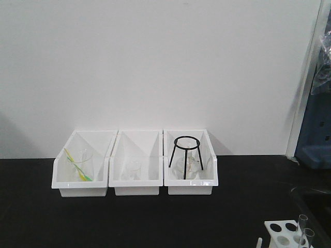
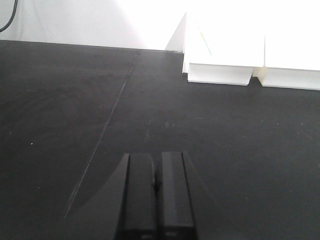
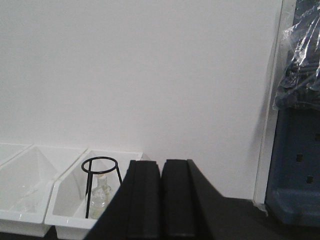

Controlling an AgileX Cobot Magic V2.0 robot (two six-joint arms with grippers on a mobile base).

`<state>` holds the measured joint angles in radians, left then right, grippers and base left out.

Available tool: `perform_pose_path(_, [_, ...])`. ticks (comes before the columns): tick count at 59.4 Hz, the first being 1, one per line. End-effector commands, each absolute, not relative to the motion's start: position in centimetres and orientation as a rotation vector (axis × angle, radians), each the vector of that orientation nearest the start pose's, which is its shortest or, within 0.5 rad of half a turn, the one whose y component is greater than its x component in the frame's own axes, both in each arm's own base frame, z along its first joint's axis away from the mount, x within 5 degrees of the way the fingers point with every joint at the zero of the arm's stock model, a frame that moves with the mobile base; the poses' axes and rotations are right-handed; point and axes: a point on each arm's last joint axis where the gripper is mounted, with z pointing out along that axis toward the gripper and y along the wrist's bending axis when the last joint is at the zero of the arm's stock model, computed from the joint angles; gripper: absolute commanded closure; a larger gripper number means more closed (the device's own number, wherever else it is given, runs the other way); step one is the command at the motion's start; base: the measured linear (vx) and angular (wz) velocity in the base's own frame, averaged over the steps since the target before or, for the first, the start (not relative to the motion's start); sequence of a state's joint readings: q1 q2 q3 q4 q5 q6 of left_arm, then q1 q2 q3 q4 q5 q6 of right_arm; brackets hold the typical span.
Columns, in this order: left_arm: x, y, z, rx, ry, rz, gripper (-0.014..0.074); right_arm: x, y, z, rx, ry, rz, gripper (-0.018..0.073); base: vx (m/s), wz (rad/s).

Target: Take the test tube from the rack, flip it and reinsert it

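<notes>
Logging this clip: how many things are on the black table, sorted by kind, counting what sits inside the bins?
bins: 3
rack: 1
test tubes, standing in the rack: 2
wire stand, black, in the right-hand bin: 1
glass vessels, one per bin: 3
Total: 10, leaving out the yellow-green sticks in the left-hand vessel, too blurred to count.

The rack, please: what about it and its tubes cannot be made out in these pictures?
- Front view: the bottom edge cuts off the rack and the test tubes' lower ends.
- Wrist views: the rack lies outside both frames.
- Tube contents: too small to tell.
</notes>
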<state>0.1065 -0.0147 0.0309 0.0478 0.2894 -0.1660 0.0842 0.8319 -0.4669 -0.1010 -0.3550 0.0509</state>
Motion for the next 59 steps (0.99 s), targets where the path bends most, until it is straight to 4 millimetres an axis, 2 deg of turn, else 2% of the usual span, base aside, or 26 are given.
perform_pose_path(1, [5.5, 0.6, 18.5, -0.195, 1.689, -0.01, 0.0603, 17.4, 1.8, 34.1, -0.121, 1.341, 0.061, 0.0489, 0.0, 0.0])
perform_pose_path(9, [5.5, 0.6, 18.5, -0.195, 1.689, -0.01, 0.0603, 17.4, 1.8, 34.0, -0.121, 1.345, 0.061, 0.0344, 0.0, 0.0])
perform_pose_path(22, [5.5, 0.6, 18.5, -0.195, 1.689, -0.01, 0.0603, 17.4, 1.8, 34.0, -0.113, 1.348, 0.065, -0.0005, 0.0, 0.0])
perform_pose_path(29, [5.5, 0.6, 18.5, -0.195, 1.689, -0.01, 0.0603, 17.4, 1.8, 34.2, -0.109, 1.331, 0.07, -0.0095, 0.0, 0.0])
perform_pose_path(34, [5.5, 0.6, 18.5, -0.195, 1.689, -0.01, 0.0603, 17.4, 1.8, 33.9, -0.099, 1.345, 0.091, -0.0105, 0.0, 0.0])
perform_pose_path(37, [5.5, 0.6, 18.5, -0.195, 1.689, -0.01, 0.0603, 17.4, 1.9, 33.0, -0.093, 1.374, 0.107, -0.0097, 0.0, 0.0])
perform_pose_path(43, [5.5, 0.6, 18.5, -0.195, 1.689, -0.01, 0.0603, 16.7, 2.2, 29.4, -0.158, 1.403, 0.11, -0.0065, 0.0, 0.0])
perform_pose_path(51, [5.5, 0.6, 18.5, -0.195, 1.689, -0.01, 0.0603, 14.8, 2.7, 23.9, -0.217, 1.393, 0.164, 0.0002, 0.0, 0.0])
perform_pose_path(59, [5.5, 0.6, 18.5, -0.195, 1.689, -0.01, 0.0603, 14.5, 2.3, 20.8, -0.158, 1.472, 0.156, 0.006, 0.0, 0.0])
